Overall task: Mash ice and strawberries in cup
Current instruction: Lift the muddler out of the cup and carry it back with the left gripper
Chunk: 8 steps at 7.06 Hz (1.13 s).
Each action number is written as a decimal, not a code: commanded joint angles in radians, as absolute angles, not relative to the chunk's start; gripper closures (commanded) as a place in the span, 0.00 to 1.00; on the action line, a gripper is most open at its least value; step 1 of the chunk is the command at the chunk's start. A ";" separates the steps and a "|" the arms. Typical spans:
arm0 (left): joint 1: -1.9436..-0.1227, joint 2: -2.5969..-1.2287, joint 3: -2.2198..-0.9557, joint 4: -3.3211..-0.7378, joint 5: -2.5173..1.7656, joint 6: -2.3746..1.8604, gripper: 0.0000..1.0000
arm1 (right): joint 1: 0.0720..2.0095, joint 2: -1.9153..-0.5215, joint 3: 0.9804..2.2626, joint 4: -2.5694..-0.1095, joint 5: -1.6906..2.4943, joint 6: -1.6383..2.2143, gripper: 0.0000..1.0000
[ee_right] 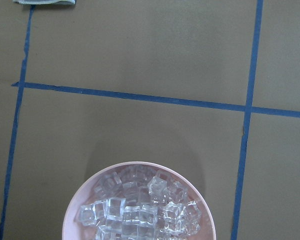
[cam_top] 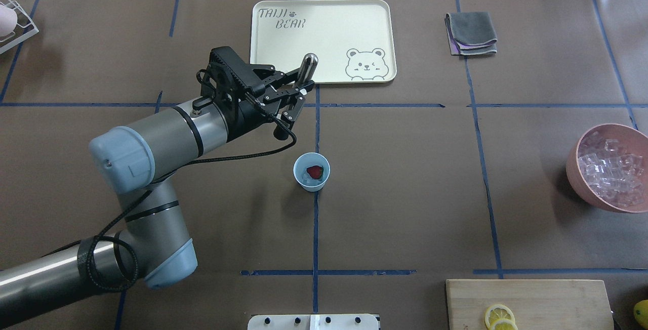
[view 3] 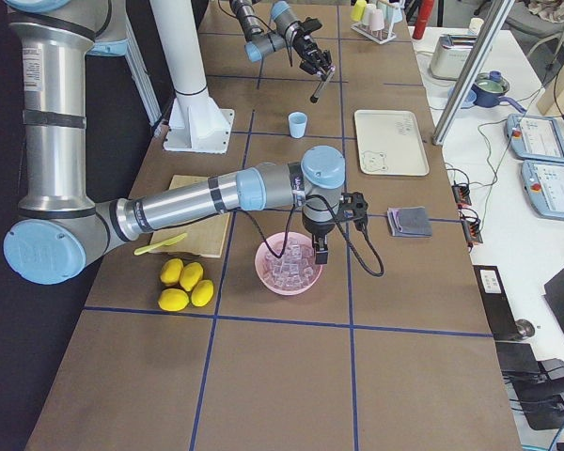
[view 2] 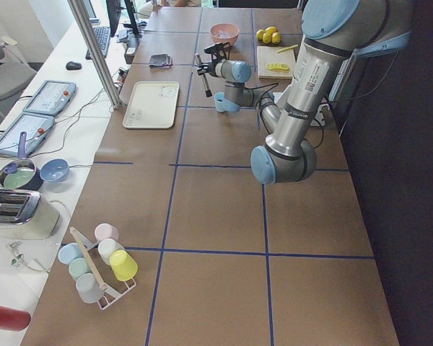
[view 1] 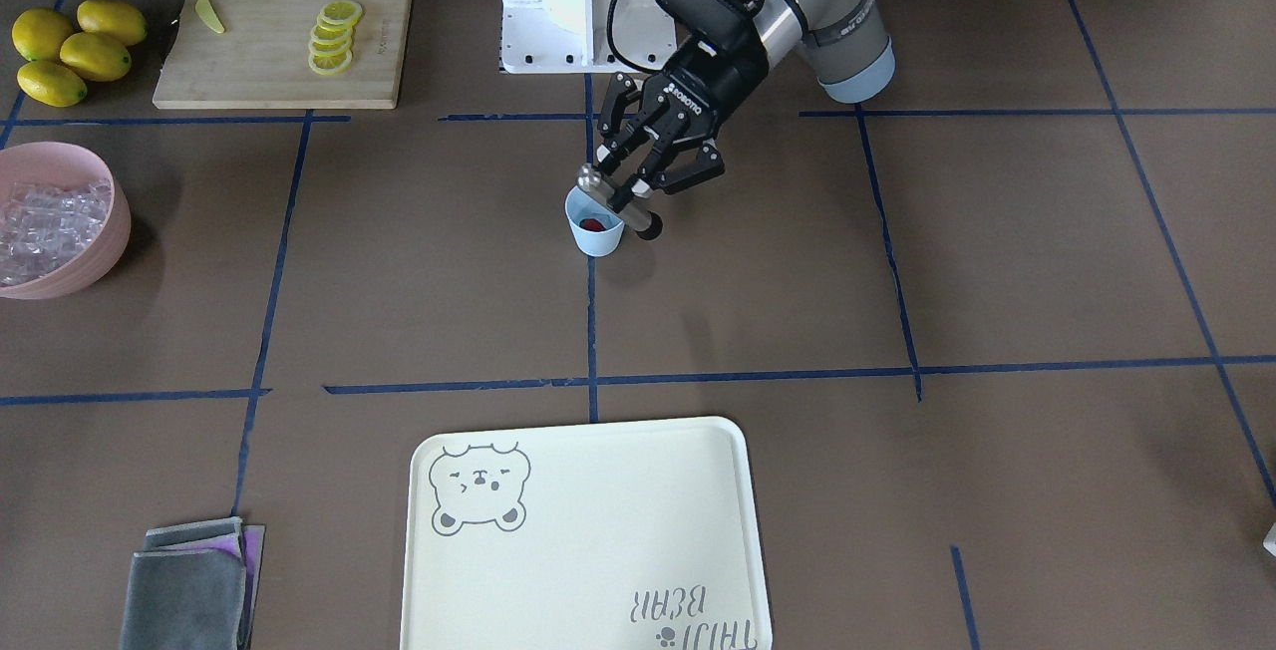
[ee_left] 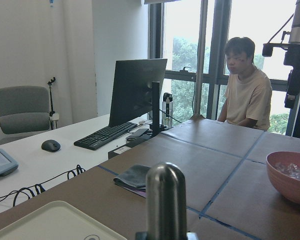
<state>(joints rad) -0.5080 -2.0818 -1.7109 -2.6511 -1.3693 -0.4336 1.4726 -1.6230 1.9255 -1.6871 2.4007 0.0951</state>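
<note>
Masher [cam_top: 307, 67] in the air: the left tool [cam_top: 302, 87] is clenched on it, arm stretched across the counter [cam_top: 405, 193], wrist tipped so the rod leans, raised near the cup and not in it. At centre the cup [view 1: 598, 241] stands upright, a strawberry [cam_top: 315, 171] on ice [cam_top: 307, 178] inside. I'd call this the retreat. Next, the rod must be carried away from the cup and put down. Far right, the right tool [view 3: 320, 246] hovers over a bowl [cam_top: 574, 183] of ice; its grip is open and empty.
</note>
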 commanded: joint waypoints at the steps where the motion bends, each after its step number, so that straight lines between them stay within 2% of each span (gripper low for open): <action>1: -0.616 -1.949 -1.747 -2.491 -1.493 -0.442 1.00 | 1.473 -1.623 1.924 -1.683 2.401 0.095 0.00; 2: -0.709 -1.830 -1.747 -2.491 -1.623 -0.542 1.00 | 1.473 -1.623 1.922 -1.681 2.399 0.095 0.00; 3: -0.845 -1.781 -1.723 -2.470 -1.855 -0.642 1.00 | 1.473 -1.623 1.924 -1.681 2.401 0.095 0.00; 5: -1.102 -1.683 -1.714 -2.308 -2.208 -0.585 1.00 | 1.473 -1.624 1.913 -1.678 2.401 0.095 0.00; 7: -1.156 -1.527 -1.712 -2.144 -2.223 -0.413 1.00 | 1.473 -1.624 1.905 -1.678 2.399 0.094 0.00; 8: -1.160 -1.497 -1.707 -2.029 -2.221 -0.404 1.00 | 1.473 -1.631 1.907 -1.678 2.401 0.094 0.00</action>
<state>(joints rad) -1.1405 -1.5538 -1.7125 -2.1581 -2.2131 -0.4387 1.4726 -1.6261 1.9080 -1.6783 2.4000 0.0941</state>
